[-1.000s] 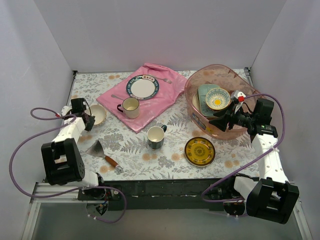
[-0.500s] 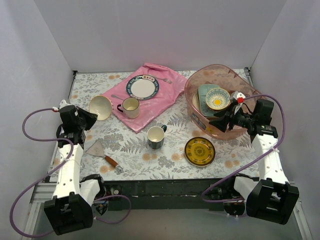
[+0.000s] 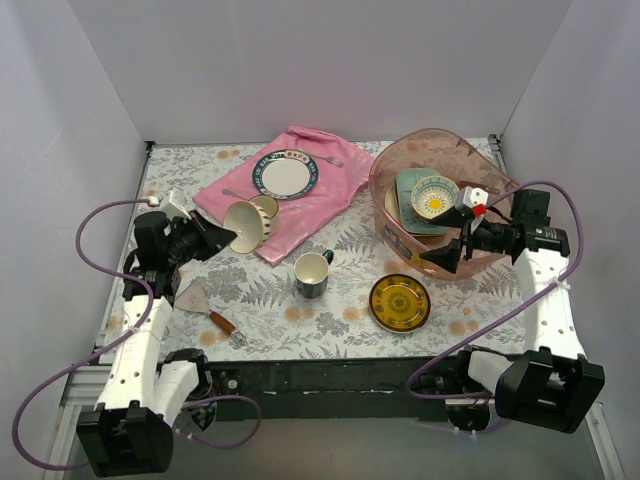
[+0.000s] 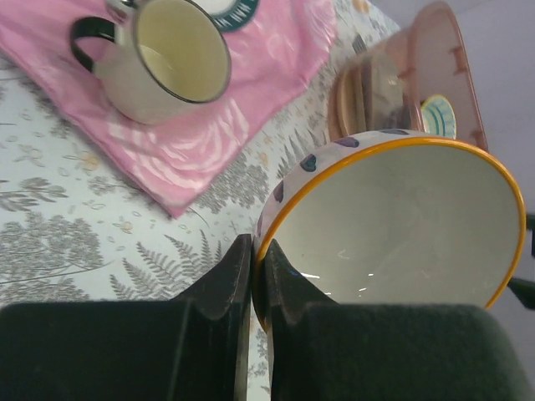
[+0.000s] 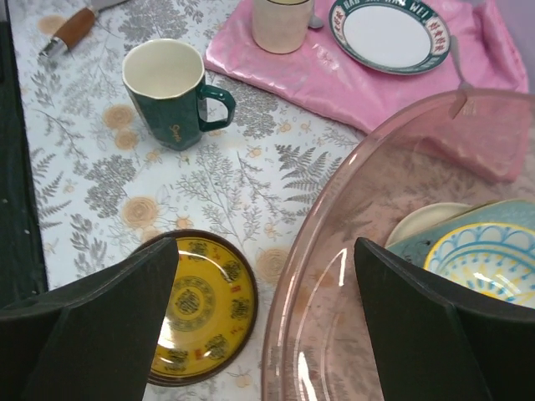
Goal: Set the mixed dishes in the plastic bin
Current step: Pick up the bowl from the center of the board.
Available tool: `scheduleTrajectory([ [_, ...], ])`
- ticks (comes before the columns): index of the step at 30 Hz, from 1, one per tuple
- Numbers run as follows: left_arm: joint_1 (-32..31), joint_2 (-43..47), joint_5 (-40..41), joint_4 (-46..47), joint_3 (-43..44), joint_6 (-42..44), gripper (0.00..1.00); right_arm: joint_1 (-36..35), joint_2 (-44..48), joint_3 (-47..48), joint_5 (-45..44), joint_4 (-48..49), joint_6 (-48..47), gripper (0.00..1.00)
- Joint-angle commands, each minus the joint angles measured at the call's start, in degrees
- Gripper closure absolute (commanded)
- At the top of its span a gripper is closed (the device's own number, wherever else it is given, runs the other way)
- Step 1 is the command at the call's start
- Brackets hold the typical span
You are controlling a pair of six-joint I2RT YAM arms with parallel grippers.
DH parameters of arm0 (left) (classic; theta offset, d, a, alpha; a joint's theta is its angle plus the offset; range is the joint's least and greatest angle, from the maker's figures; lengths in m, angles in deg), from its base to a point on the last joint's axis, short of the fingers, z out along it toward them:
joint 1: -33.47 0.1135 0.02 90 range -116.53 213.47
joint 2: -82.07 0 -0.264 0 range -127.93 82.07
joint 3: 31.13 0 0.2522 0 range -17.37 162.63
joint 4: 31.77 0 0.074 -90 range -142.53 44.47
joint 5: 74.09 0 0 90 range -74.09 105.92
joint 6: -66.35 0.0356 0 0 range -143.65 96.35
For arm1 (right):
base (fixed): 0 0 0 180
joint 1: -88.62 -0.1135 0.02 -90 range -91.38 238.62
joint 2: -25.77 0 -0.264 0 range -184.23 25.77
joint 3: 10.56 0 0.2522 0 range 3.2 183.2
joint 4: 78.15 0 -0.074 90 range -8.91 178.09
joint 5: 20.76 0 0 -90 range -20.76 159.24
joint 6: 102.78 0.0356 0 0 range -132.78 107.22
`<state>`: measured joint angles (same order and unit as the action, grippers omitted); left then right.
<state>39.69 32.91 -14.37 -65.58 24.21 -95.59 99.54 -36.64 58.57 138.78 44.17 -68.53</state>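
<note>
My left gripper is shut on the orange rim of a cream patterned bowl, which hangs tilted above the table beside the pink cloth. The pink plastic bin stands at the back right with a blue-and-yellow bowl, a pale green tray and a cream plate inside. Over its near-left rim my right gripper is open and holds nothing. On the table lie a yellow dark-rimmed plate and a dark mug.
A pink cloth at the back carries a teal-rimmed white plate, a cream mug and a fork. A wooden-handled metal spatula lies at the front left. White walls close in three sides.
The left arm has lifted the cream bowl off the table and swung it right, tilted on its side. The right gripper's jaws have opened wider above the bin's rim.
</note>
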Motion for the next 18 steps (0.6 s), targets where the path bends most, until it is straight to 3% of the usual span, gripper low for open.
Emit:
scheduleTrajectory([
  [1,-11.19,1.09,2.66,0.8,0.96,-1.09,1.0,-0.11,-2.62,7.9,-0.72,-21.94,-24.73,0.04],
  [4,-18.14,0.65,5.14,0.72,1.22,-2.32,1.0,-0.54,-3.24,9.57,-0.81,-31.2,-39.58,0.01],
  [7,-24.21,0.04,7.69,0.89,1.4,-3.73,1.0,-2.47,-1.49,9.66,-1.07,-31.14,-42.68,0.01],
  [13,-35.63,-0.58,13.84,3.18,-0.36,-7.33,1.0,-9.77,-0.78,11.16,-2.56,-30.53,-40.33,0.02],
  [18,-42.86,-3.56,18.58,3.71,0.43,-7.77,1.0,-17.75,-0.08,10.81,-8.53,-24.48,-31.2,0.01],
])
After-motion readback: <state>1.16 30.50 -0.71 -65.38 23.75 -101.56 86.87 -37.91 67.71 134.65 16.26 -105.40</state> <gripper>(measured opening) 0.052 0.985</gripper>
